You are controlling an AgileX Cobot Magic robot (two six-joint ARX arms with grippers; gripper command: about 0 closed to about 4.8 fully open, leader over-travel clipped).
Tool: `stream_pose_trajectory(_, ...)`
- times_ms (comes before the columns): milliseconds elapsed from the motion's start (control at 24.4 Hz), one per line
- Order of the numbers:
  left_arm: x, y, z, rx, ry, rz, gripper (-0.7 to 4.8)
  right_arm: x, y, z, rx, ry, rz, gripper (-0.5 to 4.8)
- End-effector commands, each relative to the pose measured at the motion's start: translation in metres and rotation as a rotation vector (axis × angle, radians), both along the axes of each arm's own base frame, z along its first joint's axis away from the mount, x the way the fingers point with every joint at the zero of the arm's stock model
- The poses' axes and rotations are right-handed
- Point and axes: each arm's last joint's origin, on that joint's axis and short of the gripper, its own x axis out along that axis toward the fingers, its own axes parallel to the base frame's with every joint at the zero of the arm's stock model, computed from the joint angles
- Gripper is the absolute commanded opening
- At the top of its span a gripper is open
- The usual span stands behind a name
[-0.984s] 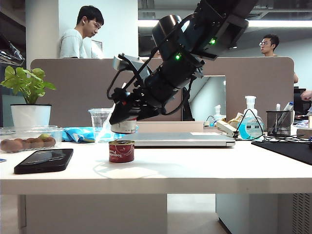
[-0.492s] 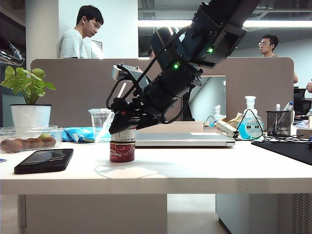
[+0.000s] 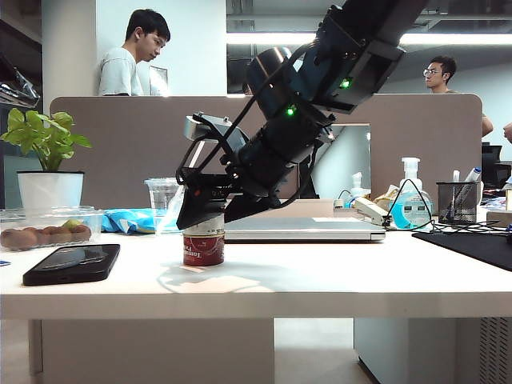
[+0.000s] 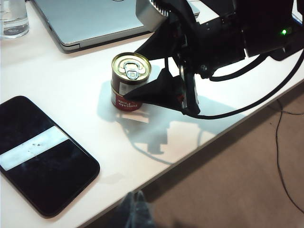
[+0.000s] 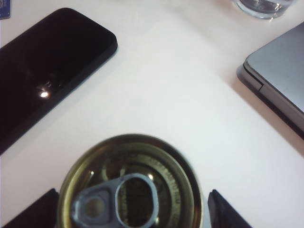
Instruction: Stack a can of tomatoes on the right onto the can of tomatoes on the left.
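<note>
Two tomato cans stand stacked on the white table [image 3: 320,280]. The upper can [image 3: 204,226] with its pull-tab lid [image 4: 131,70] rests on the red-labelled lower can [image 3: 204,250] [image 4: 124,101]. My right gripper [image 3: 202,218] [image 4: 136,71] is open. Its black fingers [image 5: 35,211] stand on either side of the upper can's lid [image 5: 130,190], with gaps showing between them and the can. My left gripper [image 4: 135,203] hangs by the table's front edge, away from the cans, shut with nothing in it.
A black phone [image 3: 72,262] [image 4: 40,152] lies left of the cans. A closed laptop [image 3: 296,230] sits just behind them, with a plastic cup [image 3: 162,196] at the back left. Farther off are a potted plant [image 3: 48,160], a fruit tray [image 3: 44,232], a sanitizer bottle [image 3: 410,204] and a pen holder [image 3: 458,200].
The right gripper came down with its can and set it on the red can. Its jaws then spread apart from the can. The left arm stayed still.
</note>
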Motion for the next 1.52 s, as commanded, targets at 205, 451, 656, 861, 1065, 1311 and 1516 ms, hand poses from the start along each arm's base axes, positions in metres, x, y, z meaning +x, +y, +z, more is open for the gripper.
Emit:
stream_pose_trajectory(205, 0.0, 0.0, 0.004, -0.001, -0.031, -0.006, -0.04, -0.006, 0.003, 0.019, 0.024, -0.038, 0.015, 4.46)
stream_pose_trajectory(451, -0.003, 0.001, 0.011, 0.011, -0.1, 0.035, -0.04, -0.027, -0.012, 0.072, -0.007, -0.072, -0.036, 4.04)
stream_pose_trajectory(656, -0.006, 0.003, 0.014, 0.034, -0.129, 0.089, -0.04, -0.05, -0.034, 0.12, -0.057, -0.151, -0.084, 0.0)
stream_pose_trajectory(861, -0.005, 0.003, 0.014, 0.034, -0.127, 0.089, -0.04, -0.077, -0.057, 0.163, 0.045, -0.238, -0.138, -0.08)
stream_pose_trajectory(1065, -0.005, 0.003, 0.014, 0.034, -0.127, 0.089, -0.04, -0.114, -0.092, 0.179, 0.187, -0.39, -0.283, -0.08)
stream_pose_trajectory(1311, -0.005, 0.003, 0.014, 0.034, -0.127, 0.089, -0.04, -0.158, -0.141, 0.167, 0.265, -0.457, -0.486, -0.07)
stream_pose_trajectory(1516, -0.005, 0.003, 0.014, 0.034, -0.127, 0.089, -0.04, -0.194, -0.18, 0.147, 0.249, -0.52, -0.673, -0.06)
